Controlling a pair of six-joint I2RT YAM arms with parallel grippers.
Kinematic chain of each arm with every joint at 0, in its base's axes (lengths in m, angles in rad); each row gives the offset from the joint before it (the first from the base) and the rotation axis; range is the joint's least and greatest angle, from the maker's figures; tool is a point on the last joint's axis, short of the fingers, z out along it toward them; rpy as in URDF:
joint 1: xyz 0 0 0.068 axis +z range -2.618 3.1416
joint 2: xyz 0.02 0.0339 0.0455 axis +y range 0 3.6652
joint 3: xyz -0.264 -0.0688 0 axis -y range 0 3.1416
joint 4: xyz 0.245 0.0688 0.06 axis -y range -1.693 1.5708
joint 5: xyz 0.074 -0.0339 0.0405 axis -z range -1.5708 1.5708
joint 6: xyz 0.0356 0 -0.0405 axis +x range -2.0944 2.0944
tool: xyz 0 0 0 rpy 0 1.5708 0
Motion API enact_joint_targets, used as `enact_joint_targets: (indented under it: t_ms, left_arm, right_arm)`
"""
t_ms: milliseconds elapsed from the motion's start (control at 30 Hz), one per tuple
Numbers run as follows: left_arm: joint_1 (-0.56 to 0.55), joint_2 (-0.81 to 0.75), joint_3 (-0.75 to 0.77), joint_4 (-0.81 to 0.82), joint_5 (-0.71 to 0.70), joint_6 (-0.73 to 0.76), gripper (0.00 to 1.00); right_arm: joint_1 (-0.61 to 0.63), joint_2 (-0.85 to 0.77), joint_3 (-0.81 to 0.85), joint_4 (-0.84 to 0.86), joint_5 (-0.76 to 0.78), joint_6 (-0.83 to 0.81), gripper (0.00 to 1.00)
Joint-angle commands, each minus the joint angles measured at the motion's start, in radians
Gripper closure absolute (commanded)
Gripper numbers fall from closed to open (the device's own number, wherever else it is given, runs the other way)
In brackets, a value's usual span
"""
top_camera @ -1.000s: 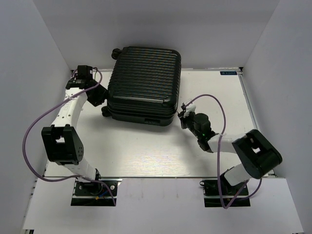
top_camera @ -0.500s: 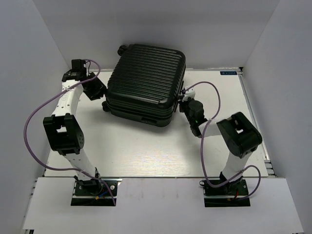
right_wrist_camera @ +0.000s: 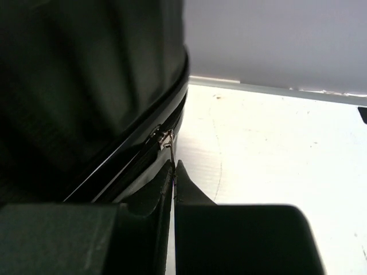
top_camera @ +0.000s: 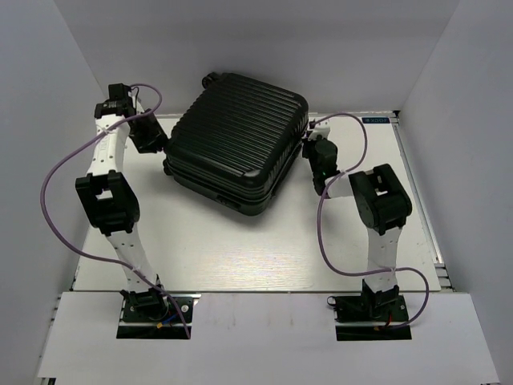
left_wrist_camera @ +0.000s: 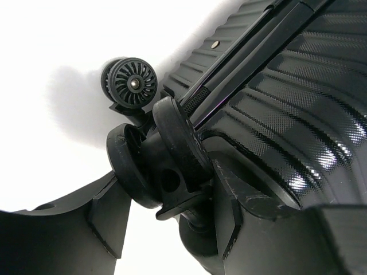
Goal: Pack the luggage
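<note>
Luggage [top_camera: 236, 144] closed on white table [top_camera: 240, 249], white walls, left gripper [left_wrist_camera: 172, 197] straddling wheel [left_wrist_camera: 152, 166], right gripper [right_wrist_camera: 173, 172] pinching zipper pull [right_wrist_camera: 166, 139].

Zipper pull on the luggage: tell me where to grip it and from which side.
Grip the small metal zipper pull that sticks out of the seam on the luggage. Come from the right, fingers either side of the tab, as the right gripper seems to pinch it.

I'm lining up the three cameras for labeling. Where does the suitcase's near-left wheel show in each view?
Top external: the wheel sits at the luggage's left corner, beside the left gripper.
Left wrist: centre-left, double wheel between the fingers.
Right wrist: not in view; only the zipper seam shows.
Shared landmark: the ribbed black shell.
</note>
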Motion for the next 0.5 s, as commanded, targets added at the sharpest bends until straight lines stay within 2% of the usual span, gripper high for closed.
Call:
enact_joint_targets:
  t_ms: [0, 67, 233, 267, 333, 367, 467]
  left_arm:
    - [0.078, 0.077, 0.039, -0.057, -0.239, 0.419, 1.0]
    - [0.098, 0.103, 0.084, -0.055, -0.223, 0.471, 1.0]
    - [0.096, 0.12, 0.059, 0.018, -0.19, 0.576, 1.0]
    - [0.098, 0.133, 0.064, 0.034, -0.184, 0.579, 1.0]
    - [0.095, 0.157, 0.09, 0.05, -0.159, 0.612, 1.0]
    - [0.098, 0.164, 0.099, 0.059, -0.142, 0.617, 1.0]
    - [0.092, 0.21, 0.152, 0.096, -0.122, 0.625, 1.0]
  right_arm:
    - [-0.055, 0.023, 0.074, 0.021, 0.03, 0.003, 1.0]
    - [-0.079, 0.061, 0.123, 0.007, -0.019, 0.014, 1.0]
    - [-0.132, 0.146, 0.22, -0.003, -0.222, -0.029, 1.0]
    - [-0.156, 0.155, 0.238, 0.004, -0.331, -0.036, 1.0]
    - [-0.179, 0.176, 0.266, 0.008, -0.424, -0.033, 1.0]
    - [-0.185, 0.176, 0.27, -0.004, -0.623, -0.073, 1.0]
    - [-0.181, 0.143, 0.271, -0.065, -0.751, -0.119, 1.0]
